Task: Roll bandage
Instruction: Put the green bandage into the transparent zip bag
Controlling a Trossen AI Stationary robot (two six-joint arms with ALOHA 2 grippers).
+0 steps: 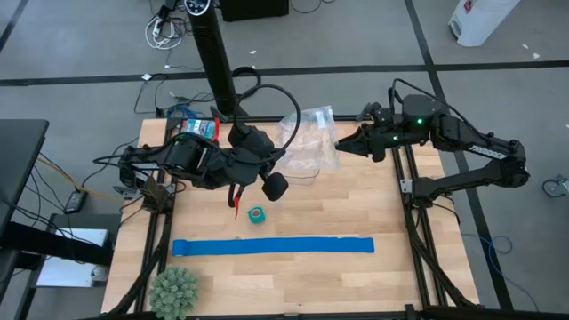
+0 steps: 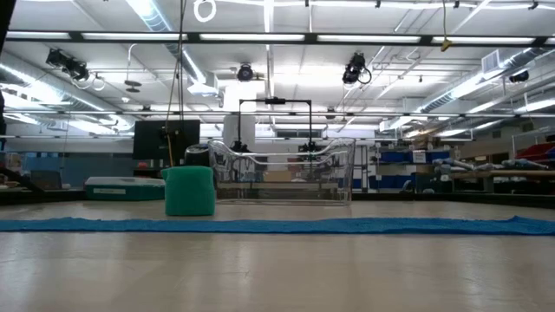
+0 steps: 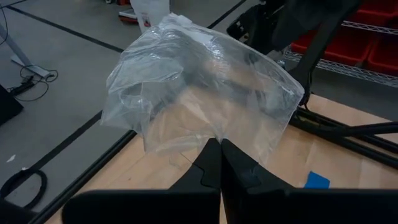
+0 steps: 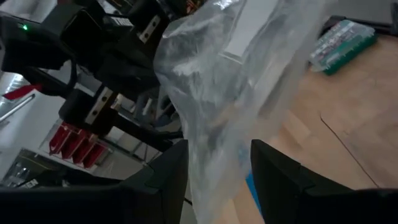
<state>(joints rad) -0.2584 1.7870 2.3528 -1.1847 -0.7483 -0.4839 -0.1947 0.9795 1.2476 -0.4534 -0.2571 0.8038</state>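
A small teal roll, the bandage [image 1: 256, 215], is seen standing on the wooden counter [image 1: 356, 276]. It is used here as the landmark. In the low view the bandage [image 2: 190, 191] stands upright, just behind a long blue strip [image 2: 286, 225] that lies flat across the counter.

From above, the blue strip [image 1: 273, 246] is laid just in front of the bandage, near it but apart. A clear plastic bag [image 1: 309, 139] is held up behind the bandage, toward the back edge of the counter. A spiky green plant [image 1: 173, 290] is seen well away from the bandage, at the front left corner. A small box [image 1: 197, 127] with red and teal on it lies behind the bandage, by the left arm.

The left pincer [image 3: 220, 163] is shut tight — one edge of the plastic bag [image 3: 205, 93] is pinched between its tips. The right pincer [image 4: 219, 163] stands partly open, with the plastic bag [image 4: 249, 81] hanging between its two fingers. Whether the bag is gripped there cannot be told. The bandage is touched by neither pincer.
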